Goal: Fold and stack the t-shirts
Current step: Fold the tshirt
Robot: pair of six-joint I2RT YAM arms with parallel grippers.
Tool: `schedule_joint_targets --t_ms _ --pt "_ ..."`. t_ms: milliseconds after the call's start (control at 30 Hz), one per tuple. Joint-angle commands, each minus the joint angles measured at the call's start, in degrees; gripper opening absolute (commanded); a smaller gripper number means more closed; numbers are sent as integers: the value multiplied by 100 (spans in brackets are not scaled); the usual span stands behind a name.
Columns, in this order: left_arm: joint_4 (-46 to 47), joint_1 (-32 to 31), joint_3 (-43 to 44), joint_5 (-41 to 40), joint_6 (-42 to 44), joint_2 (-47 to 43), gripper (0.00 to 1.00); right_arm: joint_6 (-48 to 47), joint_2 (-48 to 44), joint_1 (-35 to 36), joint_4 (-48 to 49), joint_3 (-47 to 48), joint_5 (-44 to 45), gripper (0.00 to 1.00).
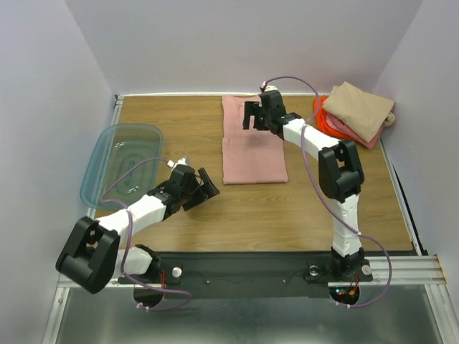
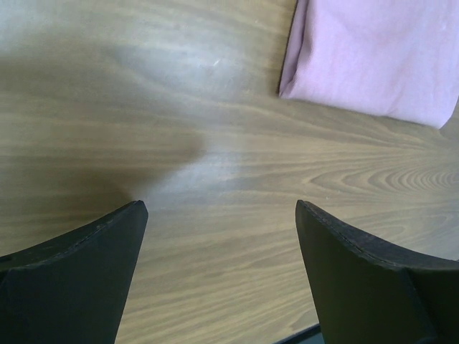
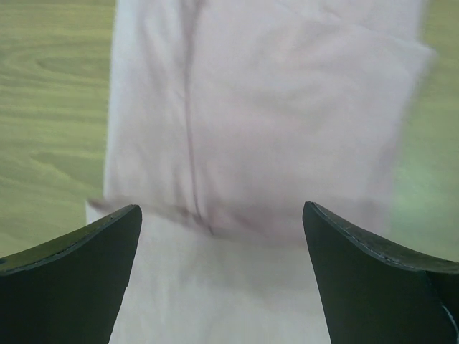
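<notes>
My right gripper (image 1: 252, 118) hangs with its jaws spread wide and nothing between them, above the far half of the dusty-pink t-shirt (image 1: 252, 154). The tips do not touch the cloth. Its wrist camera gives me a blurred shirt with a fold edge across it, and no print is visible.

My left gripper (image 1: 204, 192) is just as wide and empty, over bare table (image 1: 301, 215), with the shirt's near corner at 1 o'clock in its wrist view.

From above, the shirt lies as a long folded strip from the table's 12 o'clock toward the centre. At 2 o'clock sits the stack: tan t-shirt (image 1: 358, 107) on top, a pink t-shirt (image 1: 356, 136) showing only an edge, and an orange t-shirt (image 1: 324, 120) mostly covered. At 9 o'clock the clear teal bin (image 1: 122, 161) reaches past the table's edge.
</notes>
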Motion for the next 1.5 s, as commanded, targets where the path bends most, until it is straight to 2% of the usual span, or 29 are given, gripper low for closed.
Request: schedule_joint_targets --t_ms 0,100,200,233,300,333,400,533,700,767,867,900,1000,1033,1067,1100,1167,1233,1333,1467 --pt "351 -28 558 -58 232 408 97 189 -1558 -3 188 -1088 806 100" --pt "474 -28 971 56 356 900 96 1093 -2656 -196 188 -2669 642 100" --pt "702 -28 1261 283 435 1357 88 1473 -3360 -530 188 -3698 291 100" --pt "781 -28 1323 363 452 1480 79 1613 -3754 -652 197 -4232 220 100" --pt "852 -37 1473 538 453 1779 70 1728 -4072 -715 197 -4728 36 100" --pt "957 -37 1508 600 444 1954 62 1807 -4292 -776 197 -5121 -26 99" --pt "1045 -45 1535 715 452 2096 61 1913 -4451 -829 205 -5414 -159 98" --pt "1142 -46 1552 741 417 2412 47 1975 -4374 -856 284 -5731 -536 93" --pt "1195 -46 1666 750 400 2737 41 2089 -4004 -864 530 -5837 -940 87" --pt "1160 -46 1771 724 426 2878 33 2116 -3873 -865 653 -5829 -1046 83" --pt "1160 -46 1816 645 382 2966 26 2116 -3653 -864 698 -5802 -1143 70" --pt "1160 -46 1825 627 391 2975 23 2107 -3574 -864 706 -5811 -1143 68" --pt "1160 -46 1842 583 452 3037 2 2098 -3503 -864 724 -5837 -1143 55" --pt "1160 -46 1851 575 496 3045 0 2089 -3494 -864 741 -5863 -1134 51" --pt "1177 -46 1868 574 531 3080 0 2089 -3477 -864 759 -5864 -1108 48" --pt "1212 -46 1851 557 566 3089 0 2072 -3450 -864 777 -5864 -1090 38" --pt "1317 -54 1738 574 645 3011 0 2037 -3354 -864 820 -5829 -1178 34" --pt "1449 -63 1571 583 672 2879 0 2019 -3310 -864 908 -5846 -1423 26" --pt "1652 -159 1184 557 620 2545 0 1905 -3266 -864 1023 -5916 -1582 2" --pt "1530 -449 780 461 558 2063 0 1940 -3729 -864 988 -6232 -1898 0"
